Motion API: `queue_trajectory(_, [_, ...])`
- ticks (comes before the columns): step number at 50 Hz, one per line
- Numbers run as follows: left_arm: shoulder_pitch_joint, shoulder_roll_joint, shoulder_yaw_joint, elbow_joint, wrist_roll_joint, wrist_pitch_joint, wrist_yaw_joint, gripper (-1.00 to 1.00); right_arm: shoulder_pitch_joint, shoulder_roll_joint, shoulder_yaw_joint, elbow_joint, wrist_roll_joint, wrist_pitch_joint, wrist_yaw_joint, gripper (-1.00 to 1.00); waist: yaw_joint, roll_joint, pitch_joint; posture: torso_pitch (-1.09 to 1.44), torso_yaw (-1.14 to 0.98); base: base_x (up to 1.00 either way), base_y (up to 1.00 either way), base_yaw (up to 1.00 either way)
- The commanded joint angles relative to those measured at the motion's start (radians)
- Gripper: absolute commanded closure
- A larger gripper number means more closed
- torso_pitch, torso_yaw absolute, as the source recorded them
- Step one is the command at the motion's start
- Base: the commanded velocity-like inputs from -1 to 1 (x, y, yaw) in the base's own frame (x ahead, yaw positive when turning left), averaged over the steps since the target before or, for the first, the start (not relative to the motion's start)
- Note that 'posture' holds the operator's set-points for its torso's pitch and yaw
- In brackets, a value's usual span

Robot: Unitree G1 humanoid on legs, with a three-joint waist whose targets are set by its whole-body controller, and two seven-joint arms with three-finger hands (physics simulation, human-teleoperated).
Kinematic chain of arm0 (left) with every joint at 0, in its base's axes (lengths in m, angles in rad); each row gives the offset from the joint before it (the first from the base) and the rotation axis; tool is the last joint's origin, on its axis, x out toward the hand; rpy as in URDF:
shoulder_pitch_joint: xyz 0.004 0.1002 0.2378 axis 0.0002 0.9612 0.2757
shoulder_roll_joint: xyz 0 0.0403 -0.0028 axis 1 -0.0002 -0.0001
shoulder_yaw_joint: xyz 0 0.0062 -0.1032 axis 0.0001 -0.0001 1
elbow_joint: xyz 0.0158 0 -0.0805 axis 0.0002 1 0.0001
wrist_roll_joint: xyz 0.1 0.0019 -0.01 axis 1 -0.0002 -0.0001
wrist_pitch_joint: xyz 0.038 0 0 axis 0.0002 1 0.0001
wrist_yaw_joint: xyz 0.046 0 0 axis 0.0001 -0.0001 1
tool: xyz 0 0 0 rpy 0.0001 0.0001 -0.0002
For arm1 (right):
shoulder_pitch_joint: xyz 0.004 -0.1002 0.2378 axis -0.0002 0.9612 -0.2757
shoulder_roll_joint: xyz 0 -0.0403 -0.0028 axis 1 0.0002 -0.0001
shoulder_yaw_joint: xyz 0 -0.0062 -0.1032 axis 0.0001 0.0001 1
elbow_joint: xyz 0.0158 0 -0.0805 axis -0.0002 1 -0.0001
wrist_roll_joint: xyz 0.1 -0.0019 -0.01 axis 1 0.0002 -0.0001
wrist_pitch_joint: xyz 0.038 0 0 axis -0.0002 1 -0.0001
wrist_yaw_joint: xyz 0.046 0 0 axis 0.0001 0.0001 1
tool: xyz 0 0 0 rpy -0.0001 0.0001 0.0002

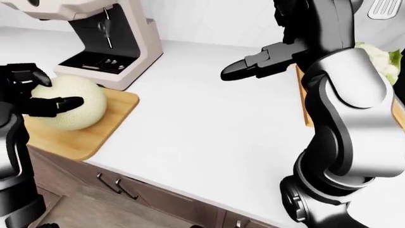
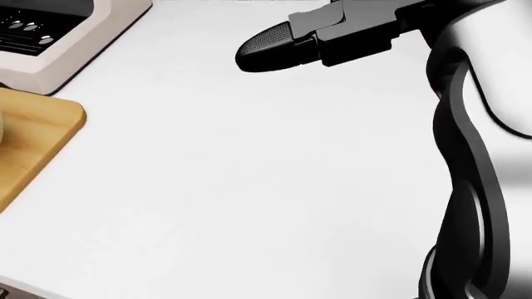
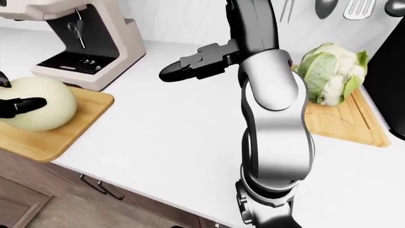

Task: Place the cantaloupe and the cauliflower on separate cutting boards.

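At the near edge of the white table (image 1: 202, 128), wooden drawer fronts with dark handles (image 1: 117, 185) show below it. On the near left, the cantaloupe (image 1: 70, 101) sits on a wooden cutting board (image 1: 95, 135) that reaches the table's edge. The left robot hand (image 1: 34, 90) is on the melon, one black finger laid across its near face and another curled over its top left; the fingers stand spread about the fruit rather than closed round it. Rising from the near right, the silver and black right arm (image 3: 272, 123) bends up and leftward, and the right robot hand (image 3: 199, 61) hovers above the bare middle of the table, its fingers stretched out flat and holding nothing. Farther right, the cauliflower (image 3: 330, 71), with green leaves around its white head, rests on a second cutting board (image 3: 342, 124). At the far left, a beige coffee machine (image 1: 108, 42) stands just beyond the melon's board. Utensils (image 3: 354, 8) hang on the far wall at upper right.
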State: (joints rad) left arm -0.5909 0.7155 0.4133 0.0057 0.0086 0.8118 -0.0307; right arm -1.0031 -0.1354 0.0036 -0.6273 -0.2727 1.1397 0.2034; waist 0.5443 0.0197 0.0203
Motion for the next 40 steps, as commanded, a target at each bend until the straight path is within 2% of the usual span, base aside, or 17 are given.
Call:
queue_trajectory(1, [-0.048,0.041,0.045,-0.073,0.017,-0.073,0.029,0.12,-0.005,0.010,-0.003,-0.018,-0.006,-0.026,-0.006,-1.00,0.008,0.026,-0.019,0.00,0.55,0.00,0.00,0.00])
queue_trajectory(3, [-0.045,0.043,0.049,-0.072,0.020,-0.071,0.030,-0.40,0.006,0.010,-0.001,-0.022,-0.007,-0.031,-0.005,-1.00,0.008,0.026,-0.020,0.00,0.55,0.00,0.00,0.00])
queue_trajectory(4, [-0.043,0.042,0.047,-0.072,0.018,-0.068,0.023,-0.32,0.002,0.009,-0.004,-0.022,-0.007,-0.027,-0.004,-1.00,0.008,0.026,-0.020,0.00,0.55,0.00,0.00,0.00])
queue_trajectory(5, [-0.042,0.044,0.047,-0.072,0.023,-0.070,0.026,-0.69,0.002,0.009,-0.003,-0.024,-0.007,-0.025,-0.004,-1.00,0.008,0.027,-0.021,0.00,0.55,0.00,0.00,0.00])
queue_trajectory(6, [-0.043,0.043,0.049,-0.073,0.023,-0.069,0.027,-0.97,0.005,0.010,-0.002,-0.026,-0.008,-0.026,-0.004,-1.00,0.008,0.029,-0.022,0.00,0.55,0.00,0.00,0.00])
queue_trajectory(7, [-0.041,0.043,0.049,-0.073,0.026,-0.070,0.029,-1.00,0.006,0.010,-0.002,-0.024,-0.008,-0.027,-0.004,-1.00,0.008,0.031,-0.023,0.00,0.55,0.00,0.00,0.00])
queue_trajectory(9, [-0.040,0.038,0.045,-0.070,0.027,-0.069,0.029,-1.00,-0.025,0.007,-0.010,0.000,-0.007,-0.020,-0.003,-1.00,0.009,0.036,-0.027,0.00,0.55,0.00,0.00,0.00])
queue_trajectory(13, [-0.037,0.042,0.051,-0.072,0.030,-0.068,0.027,-1.00,0.008,0.011,-0.004,-0.017,-0.008,-0.034,-0.007,-1.00,0.013,0.048,-0.032,0.00,0.55,0.00,0.00,0.00])
queue_trajectory(19, [-0.042,0.067,0.063,-0.117,0.030,-0.022,0.017,-1.00,-0.006,0.007,-0.006,-0.015,-0.008,-0.025,-0.004,-1.00,0.012,0.049,-0.031,0.00,0.55,0.00,0.00,0.00])
queue_trajectory(24, [-0.085,0.151,0.070,-0.290,0.033,0.158,-0.045,-1.00,-0.013,0.003,-0.008,-0.014,-0.010,-0.022,-0.003,-1.00,0.008,0.046,-0.024,0.00,0.55,0.00,0.00,0.00])
queue_trajectory(27, [-0.106,0.195,0.072,-0.343,0.041,0.220,-0.079,-1.00,-0.017,0.005,-0.007,-0.010,-0.010,-0.023,-0.005,-1.00,0.006,0.044,-0.020,0.00,0.55,0.00,0.00,0.00])
queue_trajectory(33, [-0.162,0.281,0.064,-0.461,0.049,0.361,-0.154,-1.00,-0.021,-0.006,-0.010,-0.032,-0.012,-0.001,0.000,-1.00,0.007,0.055,-0.019,0.00,0.55,0.00,0.00,0.00])
queue_trajectory(40, [-0.130,0.353,0.122,-0.613,0.054,0.496,-0.245,-1.00,-0.028,-0.012,-0.016,-0.025,-0.012,-0.007,-0.004,-1.00,0.007,0.063,-0.015,0.00,0.55,0.00,0.00,0.00])
